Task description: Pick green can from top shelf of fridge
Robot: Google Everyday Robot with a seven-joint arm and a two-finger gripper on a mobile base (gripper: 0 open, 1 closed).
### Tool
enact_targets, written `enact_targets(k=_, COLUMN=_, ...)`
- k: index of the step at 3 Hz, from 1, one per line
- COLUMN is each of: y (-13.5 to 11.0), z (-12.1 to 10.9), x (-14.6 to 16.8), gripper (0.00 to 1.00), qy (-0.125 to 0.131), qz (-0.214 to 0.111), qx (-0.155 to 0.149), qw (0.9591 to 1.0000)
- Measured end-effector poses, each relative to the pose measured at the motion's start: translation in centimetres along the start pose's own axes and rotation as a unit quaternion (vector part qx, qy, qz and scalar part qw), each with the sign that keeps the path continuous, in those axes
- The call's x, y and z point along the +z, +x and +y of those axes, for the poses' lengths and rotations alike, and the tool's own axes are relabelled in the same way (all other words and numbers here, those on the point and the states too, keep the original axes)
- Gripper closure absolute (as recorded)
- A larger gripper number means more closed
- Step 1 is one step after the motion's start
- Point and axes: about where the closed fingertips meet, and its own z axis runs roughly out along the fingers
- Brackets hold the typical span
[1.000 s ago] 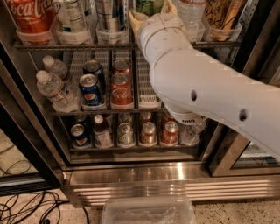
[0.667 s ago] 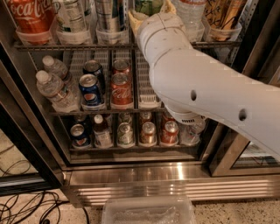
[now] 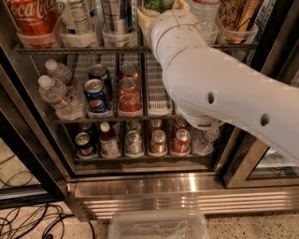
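The fridge (image 3: 140, 189) stands open in front of me, with a black door frame and a slatted steel base. My white arm reaches up to its top shelf (image 3: 70, 48), a dark wire rack edged with clear cup holders. The gripper (image 3: 163, 10) is at the frame's top edge, right at the green can (image 3: 158, 4). Only a small green patch of the can shows between the gripper's cream parts; the rest is cut off or hidden by the wrist.
On the top shelf, a large red Coca-Cola can (image 3: 30, 16) and a silver can (image 3: 117, 14) stand left of the gripper, with brown drinks (image 3: 236, 14) to its right. Lower racks hold water bottles (image 3: 56, 93), a Pepsi can (image 3: 96, 95) and Coke cans (image 3: 129, 95). A clear tub (image 3: 159, 226) and cables (image 3: 23, 219) lie on the floor.
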Motion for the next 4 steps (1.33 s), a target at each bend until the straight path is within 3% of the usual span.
enact_targets(k=2, y=-3.0, z=-1.8, x=-1.1, gripper=1.00, qy=0.000, qz=-0.025, qx=0.055, qw=0.9982)
enact_targets(k=3, y=-3.2, z=-2.7, x=-3.6, gripper=1.00, qy=-0.011, qz=-0.003, qx=0.070, qw=0.9975)
enact_targets(k=4, y=-3.9, z=-2.9, x=-6.4, gripper=1.00, qy=-0.041, qz=0.026, qx=0.086, qw=0.9951)
